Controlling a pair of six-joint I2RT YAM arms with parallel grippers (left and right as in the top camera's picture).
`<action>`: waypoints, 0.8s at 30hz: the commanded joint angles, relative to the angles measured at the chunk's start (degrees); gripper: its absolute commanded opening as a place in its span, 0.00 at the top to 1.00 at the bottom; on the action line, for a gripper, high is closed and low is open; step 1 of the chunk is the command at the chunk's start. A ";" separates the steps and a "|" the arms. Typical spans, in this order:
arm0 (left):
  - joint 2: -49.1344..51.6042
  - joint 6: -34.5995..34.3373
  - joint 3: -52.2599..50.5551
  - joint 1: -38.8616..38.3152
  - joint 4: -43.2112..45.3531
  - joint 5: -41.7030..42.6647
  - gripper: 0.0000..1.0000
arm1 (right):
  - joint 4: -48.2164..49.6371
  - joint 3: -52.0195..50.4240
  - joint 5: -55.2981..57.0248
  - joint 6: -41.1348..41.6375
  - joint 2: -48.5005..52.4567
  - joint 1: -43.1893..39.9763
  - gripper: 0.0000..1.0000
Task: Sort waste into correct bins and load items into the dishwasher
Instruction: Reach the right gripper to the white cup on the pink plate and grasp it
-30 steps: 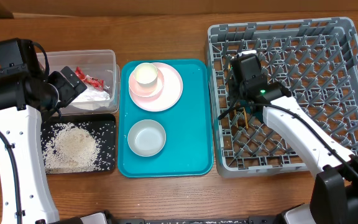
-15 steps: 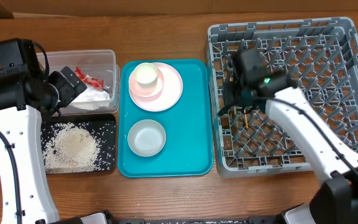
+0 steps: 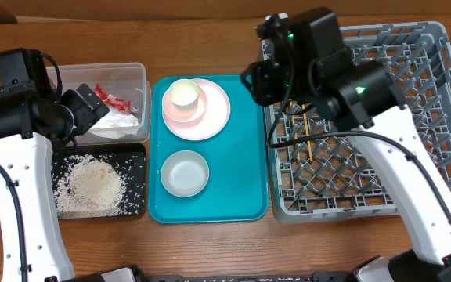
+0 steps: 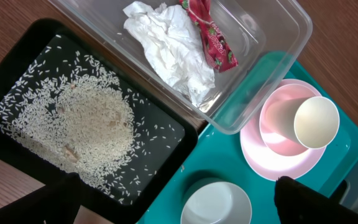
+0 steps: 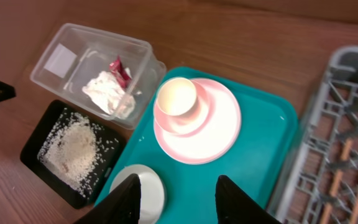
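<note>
My right gripper (image 3: 254, 81) (image 5: 182, 202) is open and empty, held high over the right edge of the teal tray (image 3: 241, 180). Two wooden chopsticks (image 3: 313, 135) lie in the grey dish rack (image 3: 366, 207). My left gripper (image 3: 84, 106) (image 4: 179, 208) is open and empty beside the clear tub (image 3: 108, 69), which holds the white napkin (image 3: 120, 124) and red wrapper (image 3: 116, 100). Rice (image 3: 88, 186) covers the black tray (image 3: 135, 157). On the teal tray the white cup (image 3: 185, 92) stands on the pink plate (image 3: 218, 110), with the white bowl (image 3: 185, 174) nearer.
The three containers stand side by side on a wooden table (image 3: 210, 47): tub and black tray left, teal tray middle, rack right. My right arm (image 3: 351, 86) reaches over the rack's far-left part.
My right arm has risen out of the rack and swung up-left towards the teal tray. The chopsticks now lie uncovered in the rack. The left arm has not moved.
</note>
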 commanded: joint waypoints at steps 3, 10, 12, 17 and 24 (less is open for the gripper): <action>0.26 -0.15 -0.20 0.11 0.07 0.22 0.00 | 2.69 0.72 -1.46 -1.11 5.05 2.08 0.59; 0.26 -0.15 -0.20 0.11 0.07 0.20 0.00 | 7.87 0.72 -1.46 -1.11 13.33 2.40 0.59; 0.26 -0.15 -0.20 0.11 0.07 0.22 0.00 | 9.77 0.72 -1.51 -1.11 15.23 2.43 0.59; 0.26 -0.15 -0.20 0.11 0.07 0.20 0.00 | 16.52 0.72 -1.44 -4.55 19.93 3.26 0.58; 0.26 -0.15 -0.20 0.11 0.07 0.22 0.00 | 29.35 0.72 -1.46 -5.53 26.18 5.31 0.58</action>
